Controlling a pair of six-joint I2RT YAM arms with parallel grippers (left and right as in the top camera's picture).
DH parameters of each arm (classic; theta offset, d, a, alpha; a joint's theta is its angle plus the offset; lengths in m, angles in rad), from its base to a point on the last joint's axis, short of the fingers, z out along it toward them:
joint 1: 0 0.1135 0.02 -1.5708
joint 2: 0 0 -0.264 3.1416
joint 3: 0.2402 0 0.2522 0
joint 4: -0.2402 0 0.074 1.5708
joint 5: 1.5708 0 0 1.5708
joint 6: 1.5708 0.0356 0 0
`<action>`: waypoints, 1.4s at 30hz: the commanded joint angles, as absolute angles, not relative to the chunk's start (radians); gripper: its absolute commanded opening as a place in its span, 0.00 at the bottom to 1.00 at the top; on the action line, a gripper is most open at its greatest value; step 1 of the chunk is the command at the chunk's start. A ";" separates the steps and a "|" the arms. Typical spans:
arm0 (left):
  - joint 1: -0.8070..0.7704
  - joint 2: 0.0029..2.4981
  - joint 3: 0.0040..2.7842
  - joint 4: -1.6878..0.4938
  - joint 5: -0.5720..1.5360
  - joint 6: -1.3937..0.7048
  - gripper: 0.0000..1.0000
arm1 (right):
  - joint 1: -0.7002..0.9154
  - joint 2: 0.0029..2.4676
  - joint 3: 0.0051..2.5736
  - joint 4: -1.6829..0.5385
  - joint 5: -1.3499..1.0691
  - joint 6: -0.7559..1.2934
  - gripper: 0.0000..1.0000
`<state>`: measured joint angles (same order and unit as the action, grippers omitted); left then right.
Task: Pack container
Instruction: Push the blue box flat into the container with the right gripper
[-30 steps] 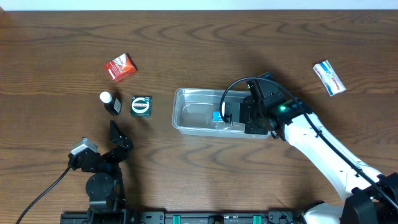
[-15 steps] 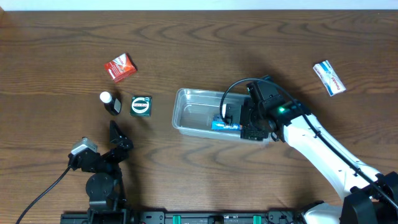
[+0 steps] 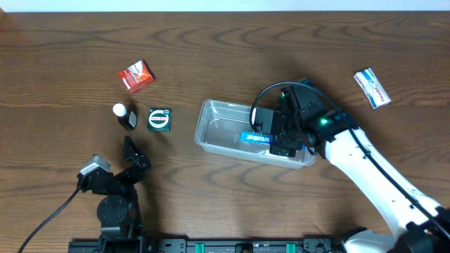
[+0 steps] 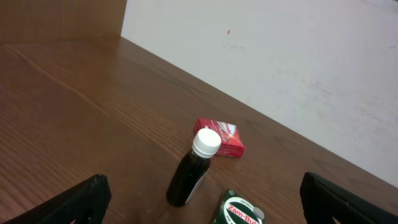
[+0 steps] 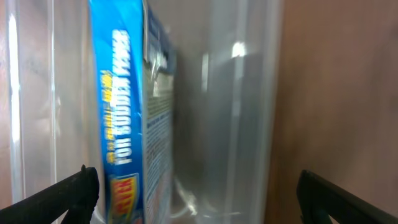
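Observation:
The container, a clear shallow tub, sits mid-table. Inside it lies a blue box. My right gripper hovers over the tub's right half, open, its fingers on either side of the box without gripping it. In the right wrist view the blue box stands close to the left finger, with the clear container wall behind it. My left gripper rests open near the front left. It points at a black bottle and holds nothing.
A red box, the white-capped black bottle and a green tin box lie left of the container. A white box lies at the far right. In the left wrist view the red box sits behind the bottle and the green tin beside it.
My right gripper has opened and let go of the blue box, which now stands on its long edge in the container. The container has turned slightly. The left arm has not moved.

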<state>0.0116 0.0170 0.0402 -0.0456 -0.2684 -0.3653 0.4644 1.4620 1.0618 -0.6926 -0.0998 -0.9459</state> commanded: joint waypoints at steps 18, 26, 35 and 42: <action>0.017 0.017 0.010 -0.062 -0.271 -0.356 0.98 | 0.472 1.377 1.169 -0.803 -0.444 -0.647 0.99; 0.017 0.017 0.010 -0.062 -0.271 -0.356 0.98 | 0.446 1.459 1.168 -0.729 -0.371 -0.533 0.99; 0.017 0.017 0.010 -0.062 -0.271 -0.356 0.98 | 0.340 1.566 1.168 -0.661 -0.284 -0.297 0.50; 0.017 0.017 0.010 -0.062 -0.271 -0.356 0.98 | 0.328 1.570 1.168 -0.673 -0.284 -0.283 0.43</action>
